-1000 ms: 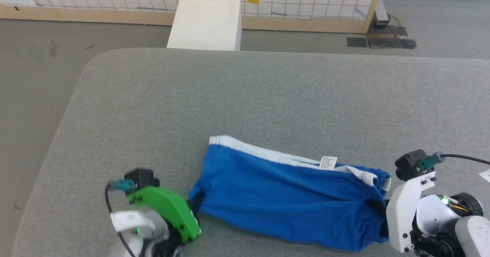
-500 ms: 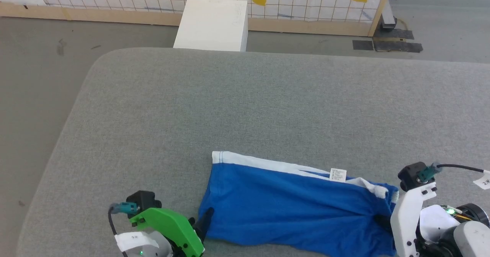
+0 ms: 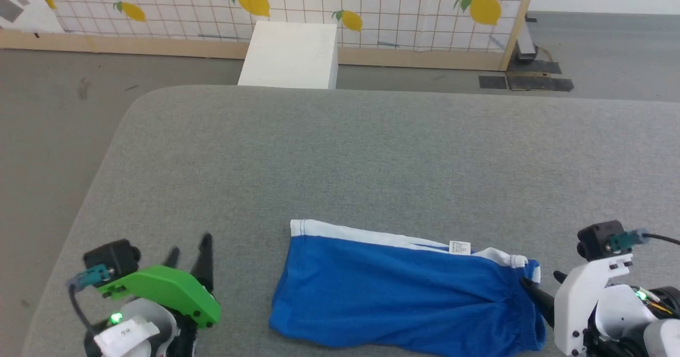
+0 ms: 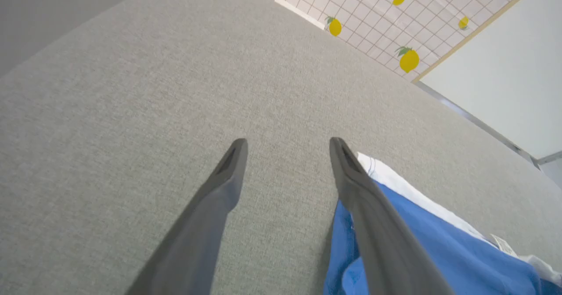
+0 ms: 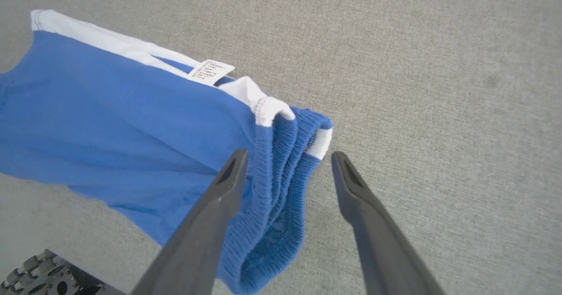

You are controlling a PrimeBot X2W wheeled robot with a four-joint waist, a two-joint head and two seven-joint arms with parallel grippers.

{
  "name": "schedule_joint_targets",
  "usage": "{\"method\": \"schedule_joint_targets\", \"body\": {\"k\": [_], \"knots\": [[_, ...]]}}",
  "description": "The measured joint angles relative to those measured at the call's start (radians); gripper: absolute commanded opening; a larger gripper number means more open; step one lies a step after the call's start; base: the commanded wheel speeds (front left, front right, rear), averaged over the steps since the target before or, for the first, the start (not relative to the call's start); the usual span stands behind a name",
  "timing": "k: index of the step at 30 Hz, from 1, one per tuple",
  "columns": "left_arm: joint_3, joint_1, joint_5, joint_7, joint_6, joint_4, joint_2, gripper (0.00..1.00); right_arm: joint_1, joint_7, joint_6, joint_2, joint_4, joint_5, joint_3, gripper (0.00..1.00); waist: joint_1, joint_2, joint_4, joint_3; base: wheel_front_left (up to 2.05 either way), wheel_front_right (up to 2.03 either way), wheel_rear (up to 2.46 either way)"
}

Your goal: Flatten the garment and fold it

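Note:
The garment, blue shorts with a white side stripe and a small white label, lies spread flat near the front edge of the grey table. My left gripper stands open left of the shorts, apart from them, with nothing between its fingers. In the left wrist view the gripper hovers over bare table, and the garment lies to its right. My right gripper is open at the gathered waistband end. In the right wrist view, that gripper straddles the waistband of the garment without closing on it.
A white box stands on the floor beyond the table's far edge, before a lemon-patterned screen. The table's rounded left edge drops to the grey floor. A broad stretch of table lies beyond the shorts.
Both grippers have opened and let go of the garment's two ends. The left gripper has drawn away to the left. The head camera has tilted, shifting the whole picture.

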Motion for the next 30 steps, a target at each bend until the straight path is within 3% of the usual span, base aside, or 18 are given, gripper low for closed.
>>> {"method": "schedule_joint_targets", "body": {"k": [9,15,20,28,30], "knots": [[0.023,0.002,0.193,-0.401,-0.045,-0.062,0.018,1.0,0.079,-0.023,0.0,0.178,-0.122,-0.161,-0.137,1.0,0.0,0.0,-0.015,0.017,0.0,0.0,0.0],[0.051,0.01,0.325,-0.44,-0.075,-0.124,0.006,1.0,0.078,-0.012,0.0,0.21,-0.088,-0.243,-0.161,1.0,0.0,0.0,-0.016,0.047,0.0,0.0,0.0],[0.095,0.018,0.438,-0.444,-0.116,-0.196,-0.052,1.0,0.032,-0.008,0.0,0.219,-0.009,-0.265,-0.155,1.0,0.0,0.0,-0.006,0.076,0.0,0.0,0.0],[0.164,0.048,0.501,-0.444,-0.181,-0.211,-0.138,1.0,-0.02,0.013,0.0,0.221,0.089,-0.274,-0.141,1.0,0.0,0.0,0.014,0.109,0.0,0.0,0.0],[0.179,0.05,0.506,-0.445,-0.197,-0.21,-0.153,1.0,-0.03,0.024,0.0,0.216,0.099,-0.271,-0.138,0.26,0.0,0.0,0.019,0.113,0.0,0.0,0.0]]}}
